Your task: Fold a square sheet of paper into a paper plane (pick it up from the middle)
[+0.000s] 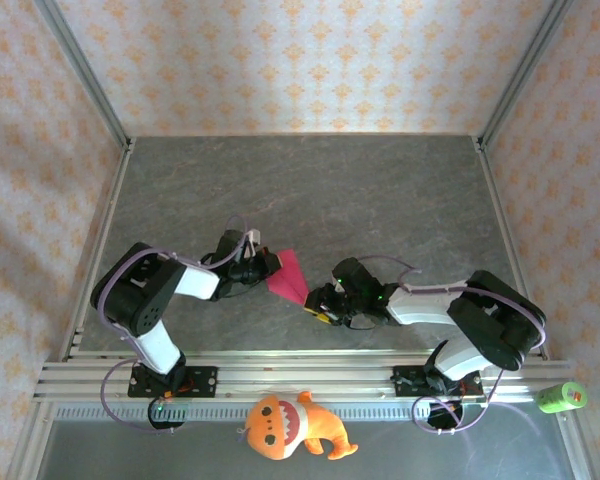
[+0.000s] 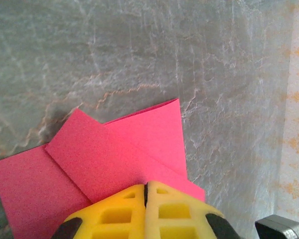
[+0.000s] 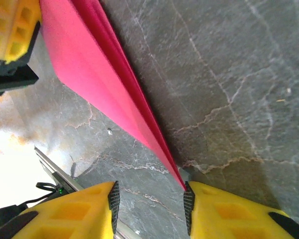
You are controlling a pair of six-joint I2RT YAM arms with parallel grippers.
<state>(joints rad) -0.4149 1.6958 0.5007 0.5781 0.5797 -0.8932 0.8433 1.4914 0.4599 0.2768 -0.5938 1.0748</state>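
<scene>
Pinched the part-folded square sheet of paper (image 1: 288,275) in tightly closed left fingers (image 2: 146,199), low over the surface (image 1: 380,200) between the arms. Set right fingers (image 1: 317,300) apart at its pointed tip, gripping nothing. Judged it light, limp, crease-prone; best taken along the fold.

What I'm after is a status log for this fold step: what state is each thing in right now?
pink paper sheet: folded into overlapping layers with a diagonal flap, pinched at one edge.
left gripper: shut on the pink paper sheet.
right gripper: open, the sheet's pointed tip at one finger's inner edge.
orange plush toy: lying on the near ledge, untouched.
green cylinder: lying on its side by the rail's right end.
</scene>
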